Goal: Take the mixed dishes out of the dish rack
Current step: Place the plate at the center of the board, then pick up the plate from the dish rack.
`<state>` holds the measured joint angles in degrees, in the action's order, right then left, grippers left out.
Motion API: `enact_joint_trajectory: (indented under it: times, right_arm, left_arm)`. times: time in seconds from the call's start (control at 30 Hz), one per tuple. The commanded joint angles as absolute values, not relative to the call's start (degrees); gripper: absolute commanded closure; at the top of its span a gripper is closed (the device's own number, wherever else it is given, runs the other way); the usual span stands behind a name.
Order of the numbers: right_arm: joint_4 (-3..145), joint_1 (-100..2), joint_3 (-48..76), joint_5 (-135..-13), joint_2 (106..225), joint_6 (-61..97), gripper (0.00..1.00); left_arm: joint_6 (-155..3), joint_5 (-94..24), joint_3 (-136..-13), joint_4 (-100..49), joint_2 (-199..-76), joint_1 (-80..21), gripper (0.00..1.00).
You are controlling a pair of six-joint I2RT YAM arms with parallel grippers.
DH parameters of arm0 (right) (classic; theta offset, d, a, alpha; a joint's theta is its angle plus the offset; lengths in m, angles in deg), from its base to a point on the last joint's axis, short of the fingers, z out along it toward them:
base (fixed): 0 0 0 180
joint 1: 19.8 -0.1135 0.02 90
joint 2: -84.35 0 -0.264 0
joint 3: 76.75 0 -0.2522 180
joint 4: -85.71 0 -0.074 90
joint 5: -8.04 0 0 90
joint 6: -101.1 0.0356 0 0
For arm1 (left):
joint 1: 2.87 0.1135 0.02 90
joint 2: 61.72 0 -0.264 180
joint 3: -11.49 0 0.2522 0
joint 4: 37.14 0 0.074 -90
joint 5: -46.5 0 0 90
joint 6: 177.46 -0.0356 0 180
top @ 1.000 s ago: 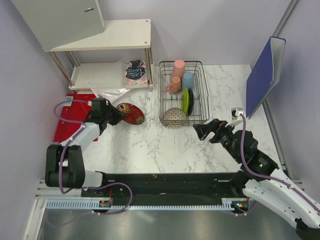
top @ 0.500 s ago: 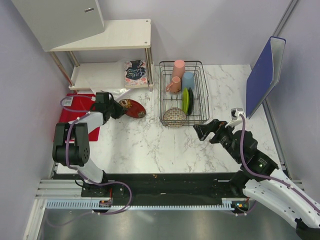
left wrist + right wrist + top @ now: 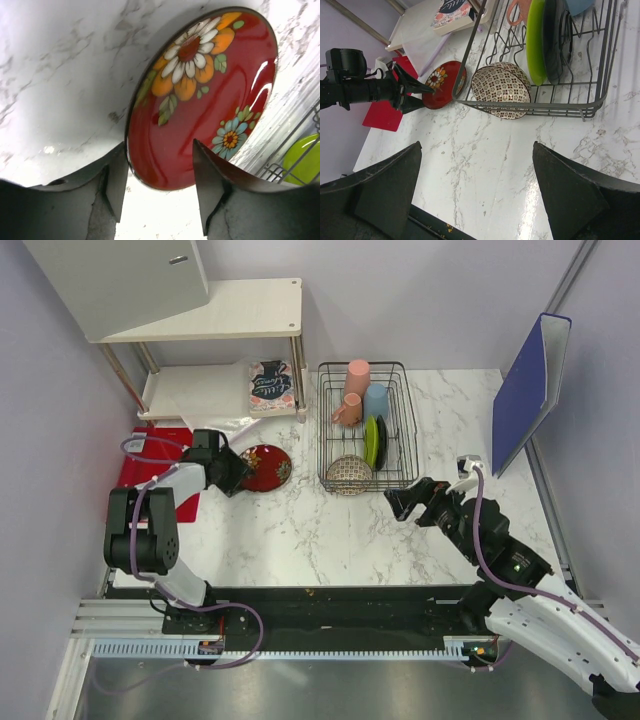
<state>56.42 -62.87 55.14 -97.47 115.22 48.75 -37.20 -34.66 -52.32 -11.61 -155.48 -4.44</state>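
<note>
Six dishes are sitting in the dish rack, which is standing in the upper middle of the overhead view on the marble table. At the rack's top end the tall pink cup is standing, with the small pink handled mug just below and left of it and the light-blue cup to its lower right. Lower in the rack, the lime-green plate and the glossy black plate are standing on edge side by side, the black one on the right. The beige speckled bowl is lying tipped on its side at the bottom left corner of the rack, pressing against the wires.

Outside the rack, the dark red patterned plate is lying on the table left of it, at centre left of the overhead view, painted face up.

I am holding my left gripper at that plate's left rim. In my left wrist view my fingers are standing spread apart with the plate's near rim lying between them; I cannot tell whether either one is touching it.

I am holding my right gripper just below and right of the rack, above bare marble. Its fingers are standing wide apart at the lower corners of the right wrist view, gripping nothing.
</note>
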Motion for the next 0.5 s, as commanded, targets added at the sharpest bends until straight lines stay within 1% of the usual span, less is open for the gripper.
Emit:
enact_joint_trajectory:
  times: [0.0, 0.03, 0.13, 0.23, 0.33, 0.37, 0.4, 0.43, 0.47]
  right_arm:
    - [56.7, -63.0, 55.3, -97.8, 114.8, 48.1, 0.02]
    - [56.7, -63.0, 55.4, -97.8, 114.6, 48.2, 0.02]
    - [56.7, -63.0, 55.7, -98.3, 114.5, 48.2, 0.02]
    - [56.1, -63.0, 55.2, -99.1, 115.3, 48.1, 0.02]
    - [53.7, -63.0, 53.3, -102.9, 117.3, 48.1, 0.02]
    - [52.9, -63.0, 52.7, -106.2, 118.1, 48.0, 0.02]
    - [52.1, -63.0, 51.4, -108.0, 118.8, 47.9, 0.02]
    - [51.0, -63.0, 50.6, -110.0, 120.7, 47.7, 0.02]
    - [50.7, -63.0, 50.1, -111.5, 121.6, 47.1, 0.02]
  left_arm:
    - [-39.7, -38.7, -54.0, -4.3, -150.8, -4.0, 0.39]
    - [-39.8, -39.5, -54.4, -3.1, -150.3, -4.0, 0.24]
    - [-38.8, -43.3, -55.7, 2.7, -148.7, -3.8, 0.24]
    - [-38.3, -46.0, -55.2, 4.6, -145.8, -3.3, 0.23]
    - [-38.4, -46.9, -54.0, 5.6, -138.9, -3.3, 0.23]
    - [-38.9, -46.9, -53.7, 6.2, -135.6, -3.4, 0.23]
    - [-39.4, -46.9, -54.1, 7.0, -133.8, -3.6, 0.17]
    - [-40.9, -47.4, -54.3, 7.6, -132.4, -3.8, 0.01]
    - [-41.7, -47.8, -54.5, 8.1, -131.1, -4.7, 0.01]
